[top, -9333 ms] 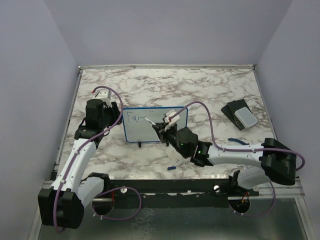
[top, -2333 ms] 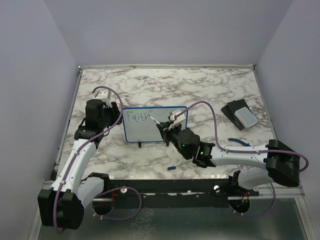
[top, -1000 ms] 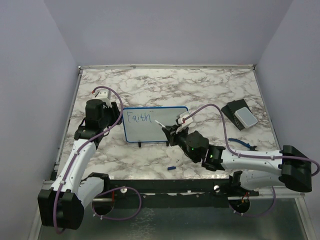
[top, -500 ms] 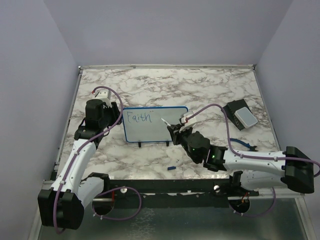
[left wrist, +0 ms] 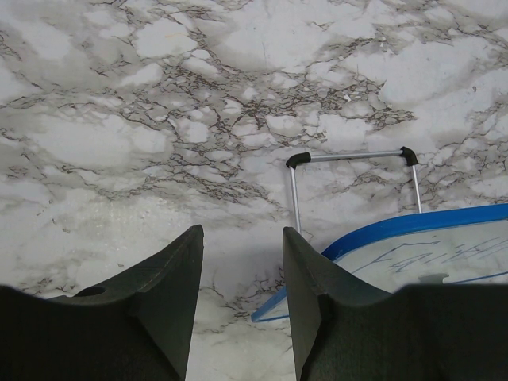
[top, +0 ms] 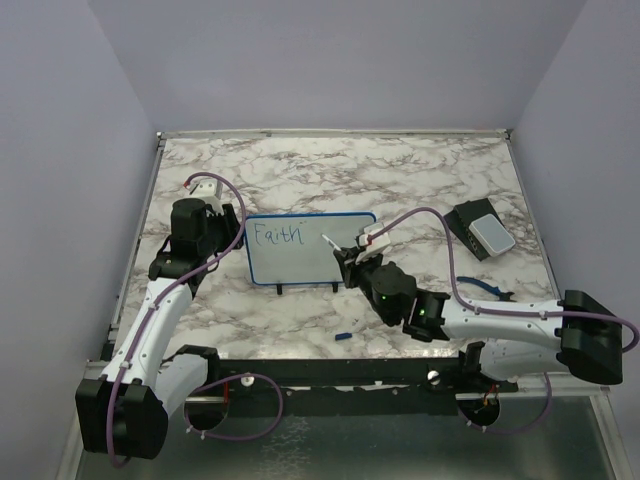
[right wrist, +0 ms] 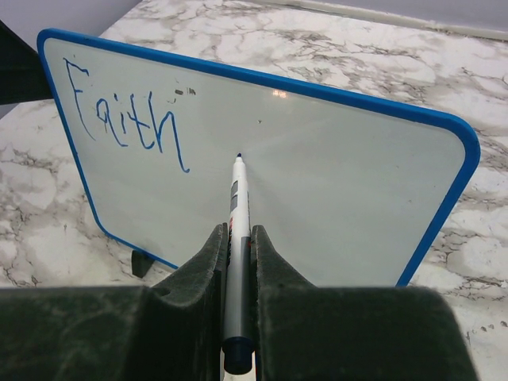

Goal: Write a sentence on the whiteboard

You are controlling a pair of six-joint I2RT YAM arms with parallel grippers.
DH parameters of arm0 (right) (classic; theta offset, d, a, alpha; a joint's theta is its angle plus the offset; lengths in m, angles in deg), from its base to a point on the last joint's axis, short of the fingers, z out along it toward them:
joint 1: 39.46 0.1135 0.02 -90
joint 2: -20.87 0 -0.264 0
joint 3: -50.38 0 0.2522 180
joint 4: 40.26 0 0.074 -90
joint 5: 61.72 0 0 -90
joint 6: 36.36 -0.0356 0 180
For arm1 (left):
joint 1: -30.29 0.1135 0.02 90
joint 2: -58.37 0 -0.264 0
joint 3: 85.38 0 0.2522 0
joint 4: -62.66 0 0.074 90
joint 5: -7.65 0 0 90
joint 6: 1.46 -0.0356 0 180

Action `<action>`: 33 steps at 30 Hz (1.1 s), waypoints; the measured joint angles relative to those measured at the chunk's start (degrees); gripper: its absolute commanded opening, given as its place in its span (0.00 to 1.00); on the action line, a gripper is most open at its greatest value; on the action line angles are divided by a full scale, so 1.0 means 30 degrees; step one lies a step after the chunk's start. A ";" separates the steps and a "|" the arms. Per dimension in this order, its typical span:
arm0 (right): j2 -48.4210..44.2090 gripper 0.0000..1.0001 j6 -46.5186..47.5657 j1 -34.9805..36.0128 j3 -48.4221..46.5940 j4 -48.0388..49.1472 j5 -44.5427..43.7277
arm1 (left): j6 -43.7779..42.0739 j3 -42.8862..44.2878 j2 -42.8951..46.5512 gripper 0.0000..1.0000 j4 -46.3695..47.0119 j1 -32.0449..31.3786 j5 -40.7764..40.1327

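The whiteboard (top: 300,255) stands upright on its little feet on the marble table (top: 400,175), just toward 9 o'clock of the table's middle, its written face turned toward the arms. The sentence (top: 277,236) so far reads "Faith", in blue, in the board's upper corner on the 9 o'clock side.

The right arm reaches long across the near table, stretched from its base at 4 o'clock toward 10 o'clock, elbow raised well above the surface and wrist tipped up at the board. The right gripper (top: 350,260) is clamped narrow on a marker (top: 331,242), whose barrel runs straight out between the fingers. In the right wrist view the marker's tip (right wrist: 238,156) sits at or just off the white surface, at 4 o'clock of the "h"; contact cannot be judged.

The left arm rises from its base at 7 o'clock and folds forward toward 12, its wrist beside the board's 9 o'clock edge. The left gripper (left wrist: 242,238) stands partly apart, marble and the board's blue corner (left wrist: 333,250) showing between the jaws.
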State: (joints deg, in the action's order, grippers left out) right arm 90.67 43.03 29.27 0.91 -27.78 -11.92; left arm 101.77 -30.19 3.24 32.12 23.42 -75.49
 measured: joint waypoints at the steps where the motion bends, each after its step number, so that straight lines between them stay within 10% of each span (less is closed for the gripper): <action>1: 0.0058 0.01 0.0015 -0.0080 0.0000 0.0051 0.0000 | 0.0000 0.0000 0.0000 0.46 0.0007 0.0000 0.0007; 33: 0.0933 0.01 -0.0678 -0.0189 -0.0255 -0.0219 0.0925 | 0.0000 0.0000 0.0044 0.46 0.0007 0.0000 0.0007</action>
State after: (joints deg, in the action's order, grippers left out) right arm 93.47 41.00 28.70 0.15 -28.44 -9.15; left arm 101.77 -30.19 3.37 32.15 23.42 -75.47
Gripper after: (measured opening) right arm 0.119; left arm 0.465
